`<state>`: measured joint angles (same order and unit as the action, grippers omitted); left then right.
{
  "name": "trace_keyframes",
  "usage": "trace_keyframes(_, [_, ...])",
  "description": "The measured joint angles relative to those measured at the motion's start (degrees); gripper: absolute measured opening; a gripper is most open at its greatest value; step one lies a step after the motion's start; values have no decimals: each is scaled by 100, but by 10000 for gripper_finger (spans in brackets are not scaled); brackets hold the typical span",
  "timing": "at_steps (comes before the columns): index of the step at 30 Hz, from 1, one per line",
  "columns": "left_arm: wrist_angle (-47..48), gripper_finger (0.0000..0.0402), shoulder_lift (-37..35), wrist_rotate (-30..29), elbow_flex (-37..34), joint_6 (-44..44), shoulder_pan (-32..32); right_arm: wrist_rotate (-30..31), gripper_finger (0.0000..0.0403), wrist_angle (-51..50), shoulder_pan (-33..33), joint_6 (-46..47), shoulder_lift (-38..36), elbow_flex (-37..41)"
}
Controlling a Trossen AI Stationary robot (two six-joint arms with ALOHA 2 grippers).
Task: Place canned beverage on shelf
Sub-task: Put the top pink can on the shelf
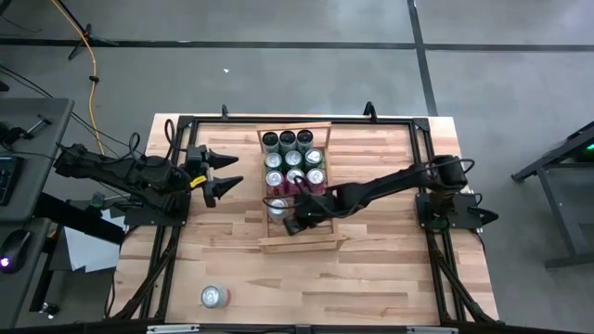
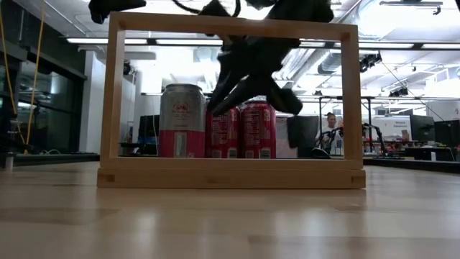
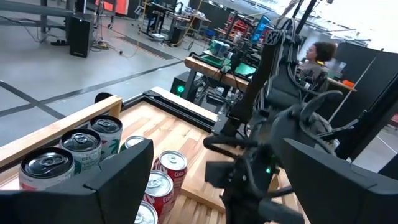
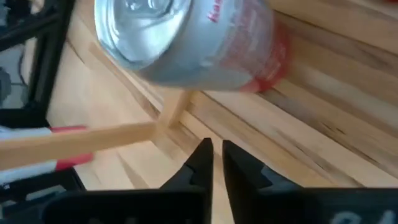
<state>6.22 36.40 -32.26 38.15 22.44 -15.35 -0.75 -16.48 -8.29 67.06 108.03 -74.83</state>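
Right gripper (image 4: 213,163) shut, empty

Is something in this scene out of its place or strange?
Yes. One silver and red can stands alone on the wooden tabletop near its front edge, far from the light-wood slatted shelf where the other cans stand together.

We count ten cans in the shelf (image 1: 295,243), one loose can (image 1: 214,296) on the tabletop (image 1: 371,269), and two arms.
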Motion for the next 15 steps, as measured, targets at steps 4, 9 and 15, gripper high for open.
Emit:
trace_keyframes(4, [-4, 342, 1, -133, 0, 2, 0, 29, 4, 320, 6, 122, 186, 0])
trace_keyframes(9, [-3, 342, 2, -168, 2, 0, 0, 278, 4, 412, 12, 343, 220, -2])
trace_keyframes(15, [2, 342, 7, -215, 2, -2, 0, 469, 2, 434, 105, 322, 223, -2])
